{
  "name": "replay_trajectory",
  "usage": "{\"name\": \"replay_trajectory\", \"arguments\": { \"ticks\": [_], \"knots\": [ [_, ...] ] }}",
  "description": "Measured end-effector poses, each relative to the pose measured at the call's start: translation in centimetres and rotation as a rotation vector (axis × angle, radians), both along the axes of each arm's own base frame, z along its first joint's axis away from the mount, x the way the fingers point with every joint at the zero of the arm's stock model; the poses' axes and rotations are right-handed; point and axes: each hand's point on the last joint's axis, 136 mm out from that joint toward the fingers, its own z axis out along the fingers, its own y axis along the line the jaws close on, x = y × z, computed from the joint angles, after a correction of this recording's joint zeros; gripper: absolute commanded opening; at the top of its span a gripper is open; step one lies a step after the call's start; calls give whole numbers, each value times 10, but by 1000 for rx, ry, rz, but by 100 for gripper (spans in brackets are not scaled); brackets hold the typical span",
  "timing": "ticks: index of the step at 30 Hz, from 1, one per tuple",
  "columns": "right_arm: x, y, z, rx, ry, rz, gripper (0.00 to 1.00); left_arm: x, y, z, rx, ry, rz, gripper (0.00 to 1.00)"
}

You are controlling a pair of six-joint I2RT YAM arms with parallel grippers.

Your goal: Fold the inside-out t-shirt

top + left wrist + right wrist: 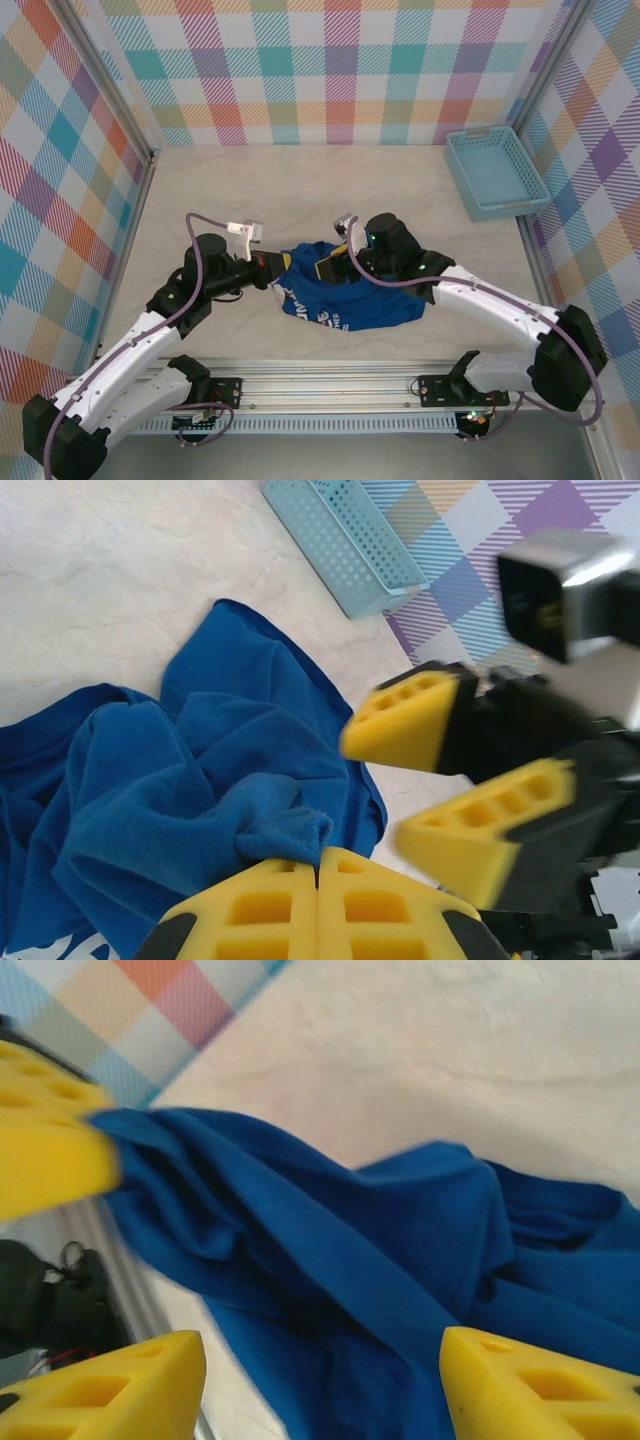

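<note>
Since no flat fold shows yet, progress: barely begun, as a judgement.
Shirt: the inside-out t-shirt point(345, 300) lies crumpled on the table point(250, 200) near the arms' bases, between both grippers.
Left gripper point(318, 865): clamped on a bunched edge of cloth.
Right gripper point(385, 790): jaws wide, spread over the cloth, holding nothing.
Remaining: spread flat, then fold.
</note>
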Motion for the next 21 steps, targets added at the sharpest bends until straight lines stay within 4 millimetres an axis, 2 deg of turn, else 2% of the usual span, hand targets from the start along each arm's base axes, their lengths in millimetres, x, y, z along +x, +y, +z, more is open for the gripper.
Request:
{"name": "replay_trajectory", "arguments": {
  "ticks": [1, 4, 7, 8, 10, 12, 13, 14, 16, 21],
  "knots": [
    [5, -1, -9, -35, -7, -11, 80, 0, 0, 0, -1, 1, -3, 0],
    [19, 2, -32, -117, -21, -19, 81, -1, -2, 2, -8, -3, -14, 0],
    [25, 13, -49, -149, -6, 11, 74, -2, -3, 4, -14, -8, -19, 0],
    [25, 18, -53, -150, -2, 28, 63, -2, -3, 4, -14, -9, -19, 0],
    [22, 26, -59, -146, 15, 61, 35, -1, -2, 4, -14, -10, -16, 0],
    [20, 29, -60, -138, 30, 79, 13, -1, -2, 5, -13, -13, -11, 0],
    [19, 30, -58, -129, 34, 87, 4, -1, -1, 6, -13, -17, -7, 0],
    [18, 30, -54, -112, 38, 96, 0, -1, 1, 7, -14, -24, 2, 0],
    [20, 23, -38, -60, 54, 88, 0, -2, 6, 10, -15, -32, 18, 0],
    [40, -28, 40, 143, -3, -16, 0, -1, 26, 24, -49, -39, 87, 0]
  ]
}}
